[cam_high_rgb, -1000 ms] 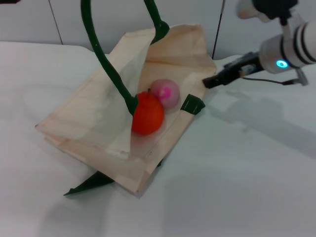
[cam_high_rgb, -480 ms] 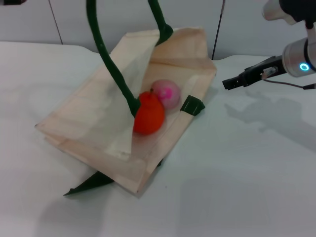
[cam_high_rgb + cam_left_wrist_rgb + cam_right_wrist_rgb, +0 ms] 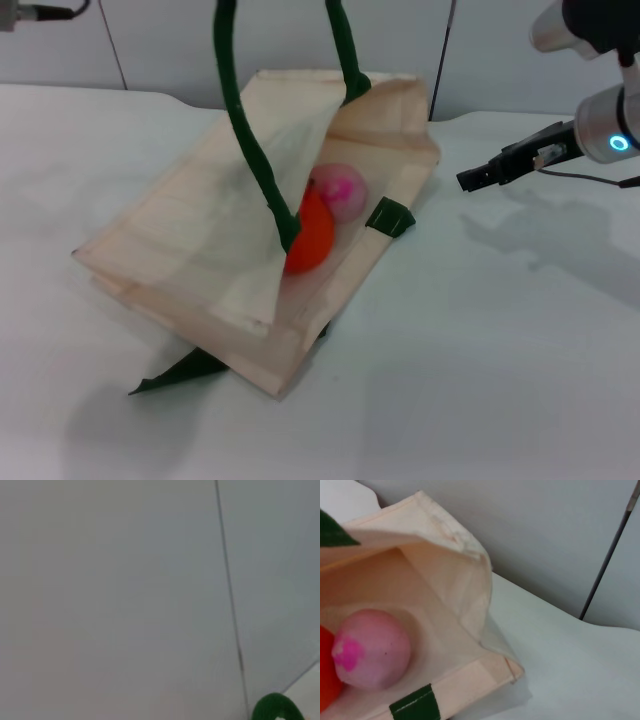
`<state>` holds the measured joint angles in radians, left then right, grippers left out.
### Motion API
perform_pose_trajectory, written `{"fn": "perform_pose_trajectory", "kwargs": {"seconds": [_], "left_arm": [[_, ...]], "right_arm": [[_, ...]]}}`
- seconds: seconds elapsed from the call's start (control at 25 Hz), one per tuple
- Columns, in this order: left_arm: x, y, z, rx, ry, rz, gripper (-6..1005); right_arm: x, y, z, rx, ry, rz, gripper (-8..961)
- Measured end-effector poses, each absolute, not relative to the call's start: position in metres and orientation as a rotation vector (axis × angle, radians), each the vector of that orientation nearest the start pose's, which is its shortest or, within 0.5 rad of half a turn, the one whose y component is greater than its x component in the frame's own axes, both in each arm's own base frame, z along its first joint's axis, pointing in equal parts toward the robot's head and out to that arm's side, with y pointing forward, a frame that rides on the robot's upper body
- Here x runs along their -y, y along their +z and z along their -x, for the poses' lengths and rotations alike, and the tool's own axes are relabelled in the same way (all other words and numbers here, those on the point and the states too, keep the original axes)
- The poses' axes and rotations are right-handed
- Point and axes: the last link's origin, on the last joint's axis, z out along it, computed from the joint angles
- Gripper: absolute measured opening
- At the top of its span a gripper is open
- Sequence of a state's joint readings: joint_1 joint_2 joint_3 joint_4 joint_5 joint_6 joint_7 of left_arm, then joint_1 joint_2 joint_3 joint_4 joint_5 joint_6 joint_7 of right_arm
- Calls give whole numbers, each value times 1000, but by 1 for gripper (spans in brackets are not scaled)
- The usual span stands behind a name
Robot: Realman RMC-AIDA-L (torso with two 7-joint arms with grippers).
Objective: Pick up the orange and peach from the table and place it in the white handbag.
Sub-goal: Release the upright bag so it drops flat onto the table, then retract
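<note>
**Resting inside the bag: both fruits, right hand clear to the side**

Orange [image 3: 308, 232] and peach [image 3: 338, 190] both lie inside the white handbag [image 3: 190, 250], touching, near its open mouth. Orange partly hidden behind the raised upper flap and one green handle [image 3: 255, 150]. Bag lies on its side on the table [image 3: 480, 340], long axis running from the near left corner up to the mouth at far right.

Right hand [image 3: 470, 180] sits to the right of the mouth, apart from the bag, hovering above the table, pointed leftward at the opening. It carries nothing; whether its fingers are apart or together cannot be told. Right wrist view looks straight into the mouth, peach in plain sight.

Left hand out of sight above the head view; handle loop runs up toward it, flap lifted. Left wrist view shows only a green bit of handle, so its grip cannot be told.

Judgement: placing looks finished; the fruits lie leftward of the right hand, the nearer arm.
</note>
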<state>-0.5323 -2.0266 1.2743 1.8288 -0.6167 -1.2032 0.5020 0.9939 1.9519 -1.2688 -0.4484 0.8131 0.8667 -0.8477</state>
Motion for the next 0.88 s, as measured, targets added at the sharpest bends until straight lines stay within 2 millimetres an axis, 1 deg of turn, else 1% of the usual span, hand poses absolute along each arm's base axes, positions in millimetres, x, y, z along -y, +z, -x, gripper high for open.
{"fn": "perform_pose_trajectory", "kwargs": {"seconds": [0.16,0.36,0.56,0.68,0.88], "left_arm": [[-389,115,80,449,-237,2211,611],[-387,111,76,422,-278,2249,638],[-387,105,75,418,-371,2324,637],[-387,102,75,408,-415,2363,635],[-389,98,79,411,-438,2391,633]], "right_arm": [[-466,-23,-200,-899,-193,2429,833],[-465,-23,-200,-902,-196,2429,833],[-465,-23,-202,-910,-198,2427,833],[-465,-23,-203,-912,-199,2424,832],[-464,-22,-204,-914,-200,2423,832]]}}
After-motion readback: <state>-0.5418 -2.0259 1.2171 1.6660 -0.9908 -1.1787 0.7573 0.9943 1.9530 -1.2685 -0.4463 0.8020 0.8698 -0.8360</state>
